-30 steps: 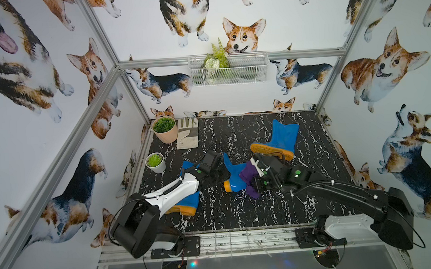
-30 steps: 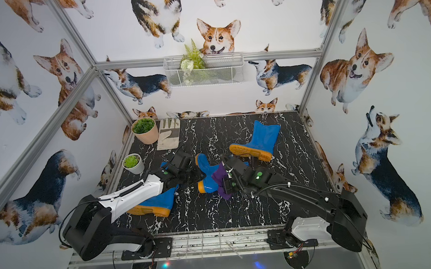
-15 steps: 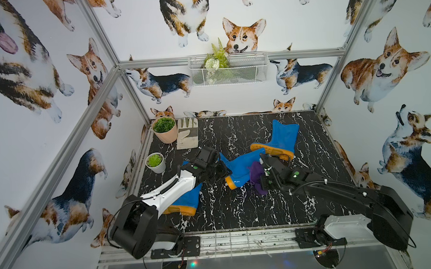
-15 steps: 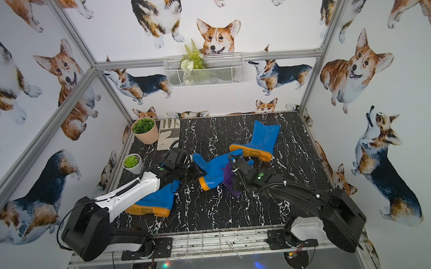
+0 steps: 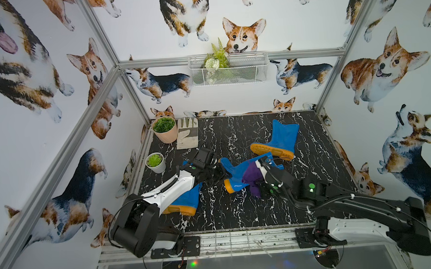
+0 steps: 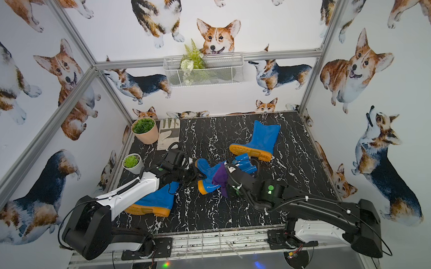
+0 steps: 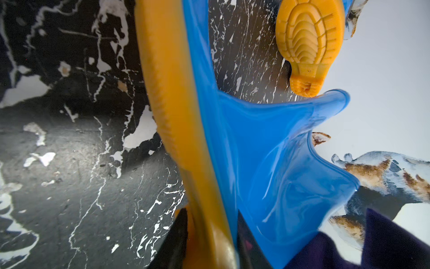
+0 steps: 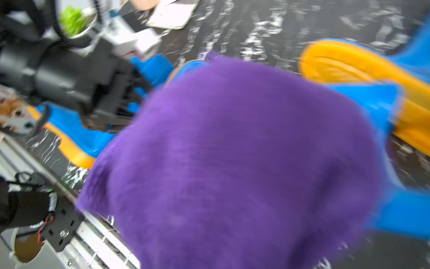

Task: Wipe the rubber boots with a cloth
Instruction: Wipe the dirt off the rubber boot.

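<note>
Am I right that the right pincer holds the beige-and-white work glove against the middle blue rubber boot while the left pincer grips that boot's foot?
Not quite: both top views show the right pincer holding the dark-purple fabric cloth against the middle blue rubber boot. The beige-and-white work glove lies apart. The left pincer does grip its foot.

**Even Light, Blurred Wrist Views**

Soft, even light is filling both top views, throwing only faint shadows. The cloth [image 8: 232, 163] is smearing with motion blur in the right wrist view. In the left wrist view, the boot [image 7: 267, 163] is catching pale glare.
</note>
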